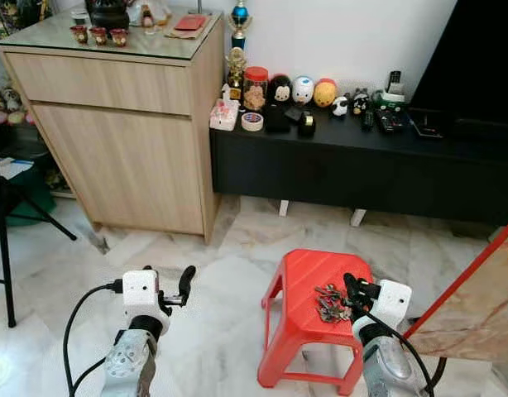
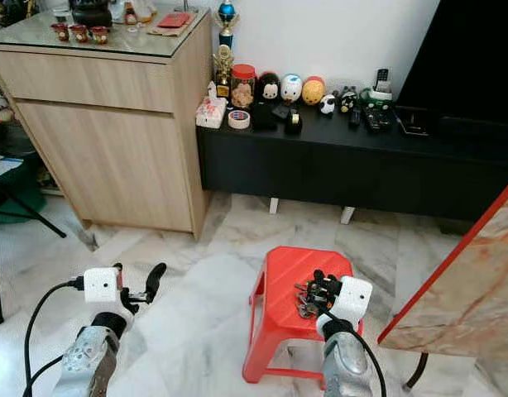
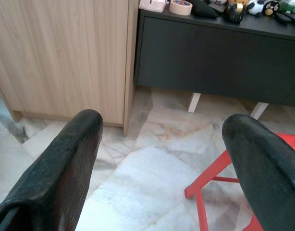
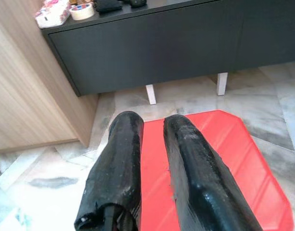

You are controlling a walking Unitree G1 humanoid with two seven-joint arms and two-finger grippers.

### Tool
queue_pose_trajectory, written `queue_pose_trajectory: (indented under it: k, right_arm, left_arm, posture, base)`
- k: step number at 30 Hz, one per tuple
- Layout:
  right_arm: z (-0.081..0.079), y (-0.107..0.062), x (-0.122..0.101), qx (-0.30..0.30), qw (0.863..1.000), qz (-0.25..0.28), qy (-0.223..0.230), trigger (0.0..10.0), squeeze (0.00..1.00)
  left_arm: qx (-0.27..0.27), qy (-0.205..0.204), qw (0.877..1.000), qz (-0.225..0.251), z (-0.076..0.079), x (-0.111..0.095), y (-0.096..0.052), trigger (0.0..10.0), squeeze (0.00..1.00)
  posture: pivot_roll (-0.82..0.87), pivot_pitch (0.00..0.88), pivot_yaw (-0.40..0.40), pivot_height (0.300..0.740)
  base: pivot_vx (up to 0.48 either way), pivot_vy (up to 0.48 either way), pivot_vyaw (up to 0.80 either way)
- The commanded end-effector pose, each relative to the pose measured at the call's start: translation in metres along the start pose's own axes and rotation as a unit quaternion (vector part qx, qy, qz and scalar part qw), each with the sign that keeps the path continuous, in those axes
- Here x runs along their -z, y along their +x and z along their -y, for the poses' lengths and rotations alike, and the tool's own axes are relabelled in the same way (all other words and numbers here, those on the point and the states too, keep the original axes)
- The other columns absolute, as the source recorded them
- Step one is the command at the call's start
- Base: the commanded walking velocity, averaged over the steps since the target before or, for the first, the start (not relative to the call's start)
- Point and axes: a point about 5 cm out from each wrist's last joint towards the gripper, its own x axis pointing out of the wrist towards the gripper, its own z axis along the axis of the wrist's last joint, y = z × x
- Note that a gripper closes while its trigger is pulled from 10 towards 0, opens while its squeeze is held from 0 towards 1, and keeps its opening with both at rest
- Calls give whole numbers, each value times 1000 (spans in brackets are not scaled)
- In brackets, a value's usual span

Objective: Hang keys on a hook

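Black fingers of the right hand (image 1: 350, 291) sit nearly closed, holding nothing, at the keys (image 1: 328, 303) on the red stool (image 1: 297, 285), lower right. The left hand (image 1: 173, 288) hangs wide. A shallow pinch could scatter the bunch.

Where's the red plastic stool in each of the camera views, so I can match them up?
Left eye view: red stool low, right of centre, keys on it.
Right eye view: low, near centre.
Left wrist view: its edge and leg beside the left end effector.
Right wrist view: its seat under the right end effector.
Shared landmark: the black cabinet behind.
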Motion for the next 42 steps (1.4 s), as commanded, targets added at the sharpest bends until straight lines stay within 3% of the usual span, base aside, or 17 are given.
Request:
queue_pose_trajectory:
  k: [1,9,22,42]
  right_arm:
    - [5,0,-1,8,1000,-2,2,10000,0]
    - [5,0,-1,9,1000,-2,3,10000,0]
    - [3,0,-1,8,1000,-3,4,10000,0]
    - [1,0,0,8,1000,-2,5,10000,0]
  left_arm:
    - [11,2,1000,11,6,-5,3,10000,0]
    - [19,-8,1000,13,10,-7,3,10000,0]
    - [22,-13,999,20,11,-11,4,10000,0]
    - [58,7,998,33,22,-17,4,10000,0]
  posture:
    - [-4,25,-55,740]
    - [-2,26,-56,740]
    - [0,26,-55,740]
    - [4,28,-53,740]
  base:
    - [0,0,0]
    - [0,68,0]
    - [0,428,0]
    - [0,0,0]
